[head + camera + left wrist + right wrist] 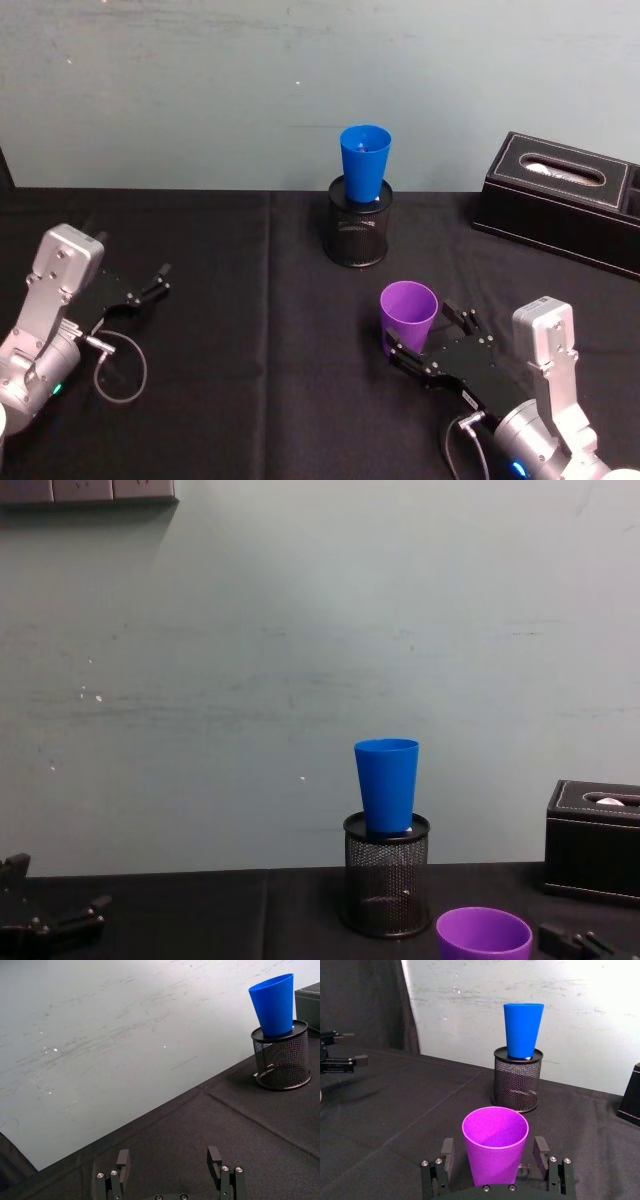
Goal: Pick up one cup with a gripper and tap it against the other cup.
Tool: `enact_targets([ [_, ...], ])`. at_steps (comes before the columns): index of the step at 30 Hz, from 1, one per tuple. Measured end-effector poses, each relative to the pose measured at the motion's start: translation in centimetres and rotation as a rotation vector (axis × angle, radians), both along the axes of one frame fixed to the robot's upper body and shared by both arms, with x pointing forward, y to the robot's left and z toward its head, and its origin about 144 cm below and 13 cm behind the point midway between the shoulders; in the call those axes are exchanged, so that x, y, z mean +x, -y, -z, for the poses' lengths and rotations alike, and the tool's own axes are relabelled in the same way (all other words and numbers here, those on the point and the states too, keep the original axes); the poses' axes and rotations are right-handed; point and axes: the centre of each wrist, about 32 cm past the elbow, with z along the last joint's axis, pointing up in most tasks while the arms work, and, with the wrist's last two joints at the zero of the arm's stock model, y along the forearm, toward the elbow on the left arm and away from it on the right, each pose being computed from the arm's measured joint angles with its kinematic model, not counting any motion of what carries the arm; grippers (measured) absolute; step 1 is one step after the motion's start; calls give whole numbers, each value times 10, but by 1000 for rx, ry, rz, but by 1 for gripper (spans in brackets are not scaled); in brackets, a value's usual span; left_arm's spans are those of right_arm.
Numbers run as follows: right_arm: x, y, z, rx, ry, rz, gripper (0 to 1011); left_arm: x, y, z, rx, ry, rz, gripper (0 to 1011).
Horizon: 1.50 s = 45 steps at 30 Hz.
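Note:
The purple cup (pixel 408 312) stands upright on the black cloth at the front right, its mouth up. My right gripper (pixel 425 335) is open around its lower part, one finger on each side. In the right wrist view a small gap shows between each finger (pixel 447 1152) and the purple cup (pixel 495 1152). The blue cup (pixel 364 160) stands upright on top of a black mesh pen holder (pixel 358 228) at the back centre, well beyond the purple cup. My left gripper (pixel 155 282) rests open at the far left, holding nothing.
A black tissue box (pixel 565 195) sits at the back right, to the right of the pen holder. A pale wall rises right behind the table's far edge. A grey cable loops on the cloth beside the left arm (pixel 120 365).

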Motion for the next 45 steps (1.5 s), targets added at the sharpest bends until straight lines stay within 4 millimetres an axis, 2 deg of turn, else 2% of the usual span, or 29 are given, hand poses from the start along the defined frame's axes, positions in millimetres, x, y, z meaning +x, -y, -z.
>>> enact_targets([
  [26, 26, -1, 14, 23, -2, -3, 1002, 0, 0, 0, 0, 0, 0, 1011],
  [45, 32, -3, 17, 25, -4, -36, 1002, 0, 0, 0, 0, 0, 0, 1011],
])
